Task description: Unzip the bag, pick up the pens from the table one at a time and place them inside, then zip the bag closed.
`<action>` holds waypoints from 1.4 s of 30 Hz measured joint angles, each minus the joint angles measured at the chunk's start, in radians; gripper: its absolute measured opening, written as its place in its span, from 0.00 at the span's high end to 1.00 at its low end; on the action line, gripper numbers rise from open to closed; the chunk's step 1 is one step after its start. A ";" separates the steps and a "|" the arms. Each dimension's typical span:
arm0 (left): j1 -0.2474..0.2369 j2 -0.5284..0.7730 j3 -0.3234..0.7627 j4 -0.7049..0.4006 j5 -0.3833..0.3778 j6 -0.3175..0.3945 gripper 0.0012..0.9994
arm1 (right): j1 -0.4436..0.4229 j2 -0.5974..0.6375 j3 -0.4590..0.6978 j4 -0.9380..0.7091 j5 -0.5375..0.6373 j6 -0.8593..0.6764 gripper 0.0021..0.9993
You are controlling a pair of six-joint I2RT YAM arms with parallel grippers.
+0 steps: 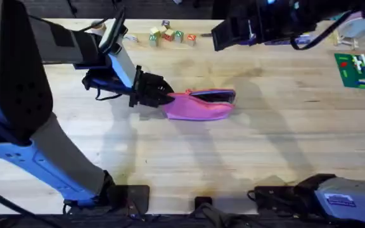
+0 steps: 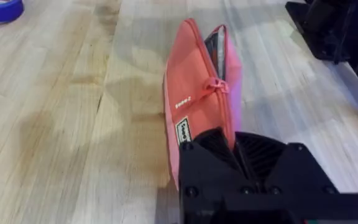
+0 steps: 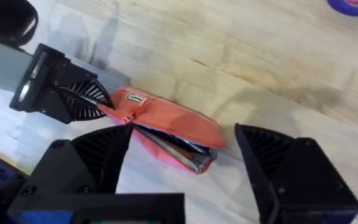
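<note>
Bag lengthwise left-right, open end right

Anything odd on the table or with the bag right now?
Nothing stands out. The bag lies flat on the table, partly unzipped, one end clamped by the left end effector; the right end effector hovers open above it.

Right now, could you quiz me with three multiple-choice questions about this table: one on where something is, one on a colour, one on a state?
1. Where do the left fingers grip the bag?
A. At its end
B. At its middle
C. Nowhere

2. What colour is the bag?
A. Green
B. Pink
C. Yellow

3. How is the bag's zipper?
A. Fully closed
B. Partly open
C. Torn off

Answers: 1 A, the left fingers clamp the bag's end nearest that arm. 2 B, its fabric shows pink from overhead. 3 B, the far end gapes, showing dark lining, while the pull sits partway along.
</note>
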 joint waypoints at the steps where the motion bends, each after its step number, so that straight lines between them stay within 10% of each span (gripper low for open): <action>1: 0.000 0.000 0.000 0.000 0.000 0.000 0.96 | 0.000 -0.004 0.000 0.000 -0.002 0.000 0.00; 4: 0.000 0.000 0.000 0.000 0.000 0.001 0.94 | 0.000 -0.006 0.000 0.000 -0.004 0.000 0.00; 9: 0.000 0.000 0.000 -0.003 0.012 0.001 0.17 | 0.000 -0.006 0.000 0.001 -0.007 0.000 0.00; 11: 0.000 0.000 0.000 -0.005 0.015 -0.001 0.02 | 0.000 -0.006 0.000 0.001 -0.007 0.000 0.00; 21: 0.023 0.000 0.020 -0.072 0.023 0.002 0.00 | 0.000 -0.006 0.000 0.002 -0.007 0.000 0.00; 42: 0.264 -0.301 0.130 -0.349 -0.219 0.099 0.00 | 0.120 -0.006 0.000 -0.016 -0.007 0.055 0.00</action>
